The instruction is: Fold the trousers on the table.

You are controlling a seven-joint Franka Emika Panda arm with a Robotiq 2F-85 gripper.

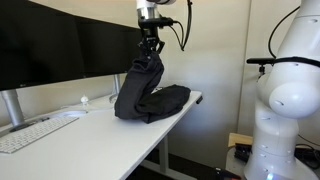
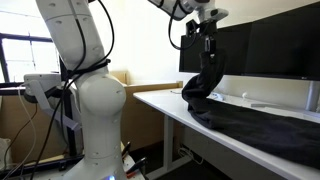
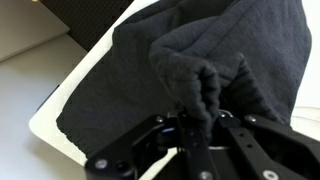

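Trousers hang from the end effector, clenched on a bunched fold of fabric. Raised end clears the worktop, likely for laying over the rest

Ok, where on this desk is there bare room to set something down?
Bare desktop lies between the keyboard and the trousers. The desk's end beyond that is crowded: the trousers are heaped there, one fold pinched up in the tool.
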